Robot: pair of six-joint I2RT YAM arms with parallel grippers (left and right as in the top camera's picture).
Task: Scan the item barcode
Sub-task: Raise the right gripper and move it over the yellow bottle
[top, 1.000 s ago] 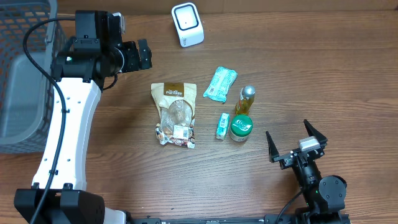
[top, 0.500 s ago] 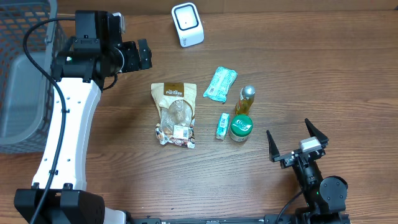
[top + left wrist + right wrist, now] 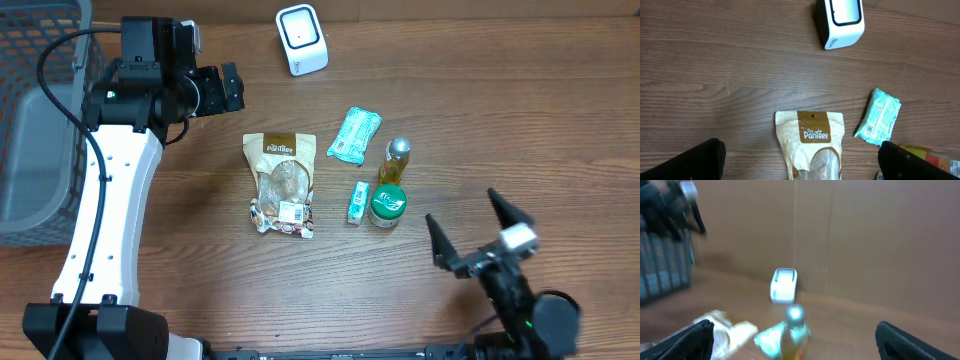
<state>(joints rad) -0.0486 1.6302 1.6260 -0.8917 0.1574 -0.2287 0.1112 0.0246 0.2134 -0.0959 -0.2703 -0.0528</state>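
The left fingers stand wide apart and hold nothing, raised above the tabletop. In their wrist view the snack pouch lies flat on the wood between and below them. The white scanner sits farther ahead, and a teal packet lies toward the right-hand finger. The right fingers are also spread and empty. The bottle and green-lidded jar rest ahead of them, untouched.
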